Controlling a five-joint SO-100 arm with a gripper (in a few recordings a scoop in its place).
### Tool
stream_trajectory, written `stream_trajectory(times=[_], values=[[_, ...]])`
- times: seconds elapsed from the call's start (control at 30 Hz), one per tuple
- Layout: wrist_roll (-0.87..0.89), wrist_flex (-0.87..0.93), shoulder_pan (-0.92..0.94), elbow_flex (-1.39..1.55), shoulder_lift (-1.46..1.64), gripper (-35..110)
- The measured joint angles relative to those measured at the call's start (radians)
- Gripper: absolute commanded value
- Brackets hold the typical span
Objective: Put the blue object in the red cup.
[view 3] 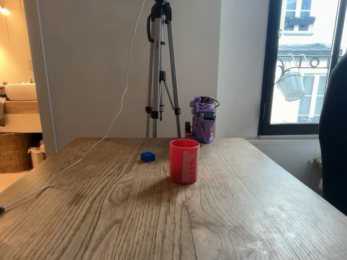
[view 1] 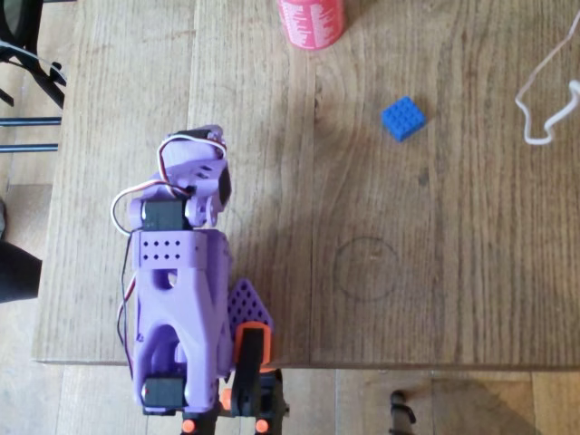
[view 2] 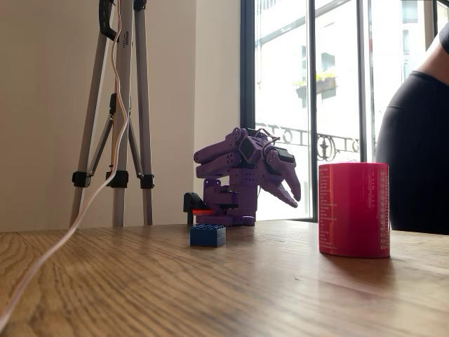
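Blue brick (view 1: pixel 402 118) sits flat on the wooden worktop (view 1: pixel 408 272), studs up, nothing touching it; in the overhead view it's right of & below the red cup (view 1: pixel 311 22), well apart, & in both fixed views it lies left of the cup, w/ cup upright on the wood. Purple arm (view 1: pixel 177 290) is folded up at the worktop edge, far from both items, gripper (view 2: pixel 293 188) pointing down over bare wood, holding nothing; jaws look together in a fixed view, though can't tell for sure. White cable (view 1: pixel 544 100) trails across the worktop near the brick, tripod (view 3: pixel 161 70) stands behind, & a person in dark clothing (view 2: pixel 419 147) is at the edge.
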Motion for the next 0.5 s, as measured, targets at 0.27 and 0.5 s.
stream_trajectory(times=[0.27, 0.5], values=[[0.158, 0.000, -0.077, 0.000, 0.002, 1], [0.169, 0.000, -0.072, 0.000, 0.002, 1]])
